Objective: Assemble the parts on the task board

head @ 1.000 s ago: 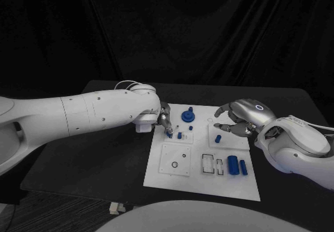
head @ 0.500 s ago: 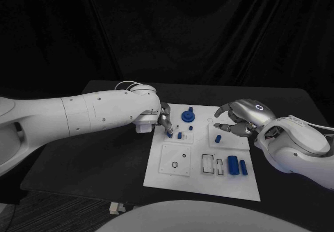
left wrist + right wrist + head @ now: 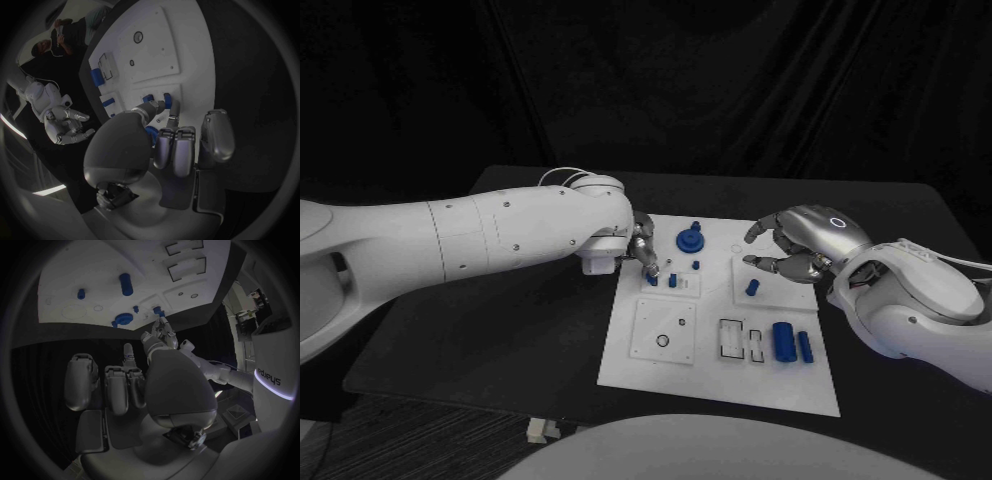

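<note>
Task board [image 3: 718, 385] lies flat in the middle of the black counter [image 3: 502, 340], its near half holding a white plate and 2 blue cylinders [image 3: 792, 342] beside two slots, with dark counter open on both sides. Left robot hand [image 3: 640, 250] sits at the board's left edge, fingertips pinching a small blue peg [image 3: 652, 281] standing on the board. Right robot hand [image 3: 790, 246] hovers over the far right corner, fingers curled and apart, holding nothing, just above another blue peg [image 3: 751, 287].
</note>
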Controlling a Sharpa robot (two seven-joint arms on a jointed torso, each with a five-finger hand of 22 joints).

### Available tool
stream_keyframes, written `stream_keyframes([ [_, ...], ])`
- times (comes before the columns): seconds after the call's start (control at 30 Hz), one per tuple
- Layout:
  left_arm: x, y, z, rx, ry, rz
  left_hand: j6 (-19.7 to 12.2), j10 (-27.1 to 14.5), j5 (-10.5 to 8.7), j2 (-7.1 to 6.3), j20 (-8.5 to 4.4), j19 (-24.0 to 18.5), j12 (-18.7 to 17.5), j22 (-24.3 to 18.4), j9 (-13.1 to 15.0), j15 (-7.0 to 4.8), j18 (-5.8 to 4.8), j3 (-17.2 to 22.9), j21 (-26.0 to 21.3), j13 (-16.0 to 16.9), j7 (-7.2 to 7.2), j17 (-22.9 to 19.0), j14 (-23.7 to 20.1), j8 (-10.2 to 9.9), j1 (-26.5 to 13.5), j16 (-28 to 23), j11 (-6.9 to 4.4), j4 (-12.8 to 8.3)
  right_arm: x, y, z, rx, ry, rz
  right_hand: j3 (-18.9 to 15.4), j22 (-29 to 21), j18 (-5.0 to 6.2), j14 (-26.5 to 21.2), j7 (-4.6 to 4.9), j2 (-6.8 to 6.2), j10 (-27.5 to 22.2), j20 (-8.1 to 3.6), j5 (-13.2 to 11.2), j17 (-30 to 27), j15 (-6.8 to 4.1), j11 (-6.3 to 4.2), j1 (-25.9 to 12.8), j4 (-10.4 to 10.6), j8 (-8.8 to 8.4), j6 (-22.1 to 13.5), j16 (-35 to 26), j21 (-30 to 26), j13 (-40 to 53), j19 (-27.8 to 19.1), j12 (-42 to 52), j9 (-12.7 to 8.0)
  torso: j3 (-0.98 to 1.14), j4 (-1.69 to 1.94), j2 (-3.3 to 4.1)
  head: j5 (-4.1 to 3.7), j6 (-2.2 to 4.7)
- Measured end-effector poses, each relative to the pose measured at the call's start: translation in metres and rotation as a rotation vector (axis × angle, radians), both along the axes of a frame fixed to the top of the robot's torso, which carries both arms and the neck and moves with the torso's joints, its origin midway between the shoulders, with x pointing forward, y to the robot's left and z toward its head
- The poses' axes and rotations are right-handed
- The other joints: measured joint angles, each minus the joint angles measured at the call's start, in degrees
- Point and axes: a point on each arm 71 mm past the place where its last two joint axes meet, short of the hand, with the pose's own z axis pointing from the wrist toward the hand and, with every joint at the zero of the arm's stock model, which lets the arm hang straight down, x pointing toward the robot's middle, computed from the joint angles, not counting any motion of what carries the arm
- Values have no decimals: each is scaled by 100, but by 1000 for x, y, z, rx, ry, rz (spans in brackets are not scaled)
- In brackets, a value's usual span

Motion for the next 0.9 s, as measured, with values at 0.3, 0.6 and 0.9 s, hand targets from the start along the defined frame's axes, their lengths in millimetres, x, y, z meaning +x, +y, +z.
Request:
stream_keyframes([
  [0.3, 0, 0, 0, 2, 4, -3, 0, 0, -321, 51, 20, -20, -86, 0, -25, 0, 0, -2, -84, 0, 0, 0, 0, -104, -51, 0, 0, -81, 0, 0, 0, 0, 1, -1, 0, 0, 0, 0, 0, 0, 0, 0, 0, 0, 0, 0, 0, 0, 0, 0, 0, 0, 0, 0, 0, -5, -1, -1, 0, -11, 0],
  [0.6, 0, 0, -1, 4, 8, -6, 3, 0, -574, 60, 20, -20, -178, 0, -25, 0, 0, -97, -143, 0, -3, 0, 0, -154, -165, 0, 0, -14, 0, 0, 0, 0, 1, -2, 6, -1, 0, 0, -1, 2, 0, 0, 7, 0, 0, 0, 2, 6, 0, 23, 0, 0, 0, 0, 0, -10, -1, -1, -1, 4, 0],
  [0.9, 0, 1, -2, 6, 10, -6, 362, 0, -853, 76, 40, -40, -265, 0, -42, 0, 0, -362, -240, 0, -319, 5, 0, -267, -478, -22, 0, 219, 1, 0, -1, -1, 1, -2, 16, -1, 0, 0, -1, 31, 0, 0, 27, 0, 0, 0, 31, 16, 0, 40, 0, 0, 0, 0, 0, -15, -1, -1, 0, -1, 0],
])
